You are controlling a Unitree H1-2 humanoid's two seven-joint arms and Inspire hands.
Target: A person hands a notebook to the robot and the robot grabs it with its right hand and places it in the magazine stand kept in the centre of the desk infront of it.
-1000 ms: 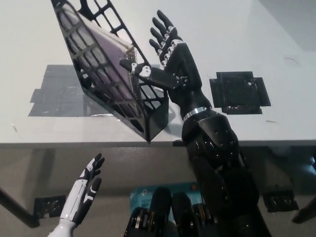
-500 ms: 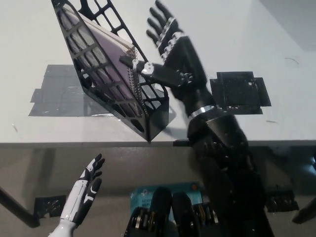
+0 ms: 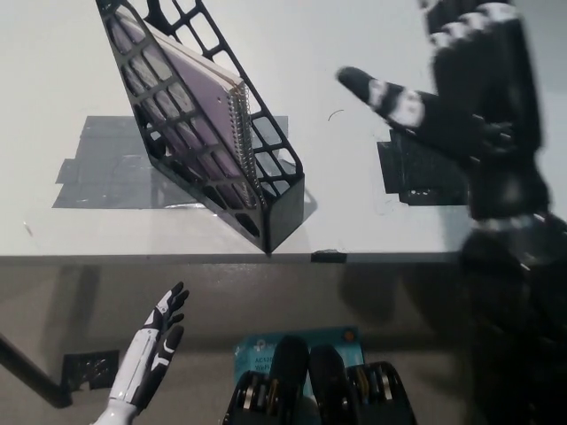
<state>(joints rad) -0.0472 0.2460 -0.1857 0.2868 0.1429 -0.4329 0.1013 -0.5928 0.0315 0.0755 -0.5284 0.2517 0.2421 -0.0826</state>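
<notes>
Notebook, purple-covered and spiral-bound, stands inside the black lattice magazine stand on the white desk, leaning with the stand's slant. Right hand, black and blurred, hangs above the desk well apart from the stand, fingers spread and holding nothing. Left hand, white, rests below the desk edge at lower left, open and empty.
</notes>
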